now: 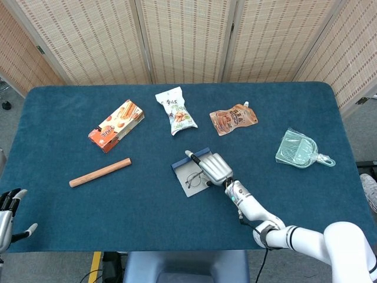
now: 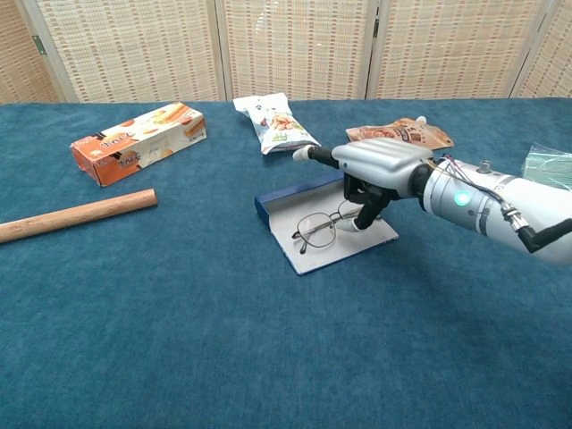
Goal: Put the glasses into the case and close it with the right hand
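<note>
Counting left to right: one left hand [image 1: 8, 211] at the table's [image 1: 70, 218] near left corner, fingers spread, holding nothing. One wooden rod [image 1: 99, 172] lying flat, one orange snack box [image 1: 116, 125] behind it, well apart from the hand. One white snack bag [image 1: 175, 110] further back, centre. One case [image 2: 304, 255], open and flat, blue rim along its back edge; one pair of glasses [image 2: 319, 229] lying on its grey inner face. Right hand [image 2: 374, 170] sits over the case's right half, one finger stretched out leftward above the rim, the others curled down near the glasses' right side; can't tell whether they pinch the frame. One orange pouch [image 1: 233, 118] behind the hand, one clear green dustpan [image 1: 301, 150] near the right edge. Open cloth all along the near side and left of the case; far-edge items sit well apart from each other.
</note>
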{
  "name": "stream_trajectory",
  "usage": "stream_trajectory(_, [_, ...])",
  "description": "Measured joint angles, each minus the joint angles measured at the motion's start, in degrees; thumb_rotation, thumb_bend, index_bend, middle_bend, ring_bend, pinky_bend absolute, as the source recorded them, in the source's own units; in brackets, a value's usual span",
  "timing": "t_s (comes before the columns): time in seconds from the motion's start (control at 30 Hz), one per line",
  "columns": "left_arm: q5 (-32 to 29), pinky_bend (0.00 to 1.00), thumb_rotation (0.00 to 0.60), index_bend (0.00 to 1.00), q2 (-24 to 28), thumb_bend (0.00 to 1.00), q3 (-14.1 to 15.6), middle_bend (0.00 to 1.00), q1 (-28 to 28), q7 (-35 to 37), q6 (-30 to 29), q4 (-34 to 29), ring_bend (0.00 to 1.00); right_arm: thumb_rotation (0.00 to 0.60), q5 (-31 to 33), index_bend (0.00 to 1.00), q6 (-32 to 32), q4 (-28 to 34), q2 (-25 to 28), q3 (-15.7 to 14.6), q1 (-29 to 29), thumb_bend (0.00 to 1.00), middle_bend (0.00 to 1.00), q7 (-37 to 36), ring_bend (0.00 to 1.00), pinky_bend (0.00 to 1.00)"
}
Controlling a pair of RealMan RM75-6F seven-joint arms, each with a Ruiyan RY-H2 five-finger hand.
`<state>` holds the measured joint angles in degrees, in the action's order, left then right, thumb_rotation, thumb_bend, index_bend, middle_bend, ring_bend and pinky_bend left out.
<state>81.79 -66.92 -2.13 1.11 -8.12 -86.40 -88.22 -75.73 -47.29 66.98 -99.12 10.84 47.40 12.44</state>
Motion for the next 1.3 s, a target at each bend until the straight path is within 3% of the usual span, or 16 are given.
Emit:
stream_trajectory(0.87, [-1.3,0.24,0.600,0.19,-0.1,0.19,-0.1,0.16,-0.5,-0.1,0.5,0.6,0.15,0.600,4.3,0.00,5.2,-18.7,-10.7,4.4,10.4,0.26,1.00,3.1,1.00,1.00])
stream_trajectory(1.3, [-0.6,0.24,0.600,0.19,-0.4,0.19,0.1,0.16,-0.5,0.4,0.4,0.7,0.15,0.600,1.3,0.00,1.0,-9.3,-4.2,0.3,6.2,0.26,1.00,2.2,1.00,1.00])
